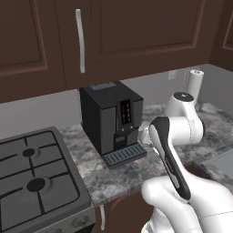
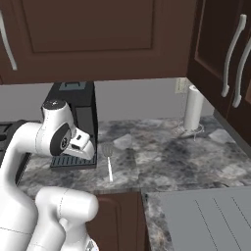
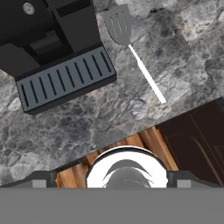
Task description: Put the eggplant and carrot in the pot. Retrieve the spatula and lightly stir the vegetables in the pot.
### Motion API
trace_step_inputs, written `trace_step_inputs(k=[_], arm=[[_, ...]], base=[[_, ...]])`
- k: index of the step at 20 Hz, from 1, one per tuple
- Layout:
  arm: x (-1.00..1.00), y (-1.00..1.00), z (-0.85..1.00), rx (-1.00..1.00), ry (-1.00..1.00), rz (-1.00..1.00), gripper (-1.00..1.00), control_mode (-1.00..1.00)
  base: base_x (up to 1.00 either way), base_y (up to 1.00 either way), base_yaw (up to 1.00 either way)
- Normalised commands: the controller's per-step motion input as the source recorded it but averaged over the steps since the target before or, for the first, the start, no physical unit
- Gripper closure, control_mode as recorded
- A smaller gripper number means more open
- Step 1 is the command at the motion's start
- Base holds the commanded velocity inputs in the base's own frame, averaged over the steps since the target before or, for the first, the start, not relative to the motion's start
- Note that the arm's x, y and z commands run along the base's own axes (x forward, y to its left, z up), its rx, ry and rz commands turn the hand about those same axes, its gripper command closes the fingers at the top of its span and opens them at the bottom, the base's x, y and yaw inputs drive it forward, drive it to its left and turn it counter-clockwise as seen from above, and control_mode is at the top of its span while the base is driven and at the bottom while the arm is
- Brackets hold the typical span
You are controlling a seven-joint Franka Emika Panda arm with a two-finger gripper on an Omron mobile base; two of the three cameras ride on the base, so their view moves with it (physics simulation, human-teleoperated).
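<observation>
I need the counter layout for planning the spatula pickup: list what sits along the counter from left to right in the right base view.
Stove → coffee machine → spatula → paper towel roll.

- I can read no text, brand, number or sign anywhere around me.
- The coffee machine (image 1: 111,120) has a small control panel on its front with a few reddish marks, but they are too small and blurred for me to make out as characters.
- The cabinet doors (image 2: 93,29), the stove (image 1: 32,182) and the desk (image 2: 162,152) carry no lettering or labels that I can read.
</observation>
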Motion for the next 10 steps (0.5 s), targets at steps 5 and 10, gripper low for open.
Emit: trace_step_inputs(k=[5,10], arm=[[0.0,0.0,0.0,0.0,0.0,0.0,-1.0,-1.0],[0.06,0.02,0.09,-0.09,0.13,0.03,-1.0,-1.0]], base=[[0.0,0.0,0.0],[0.0,0.0,0.0]])
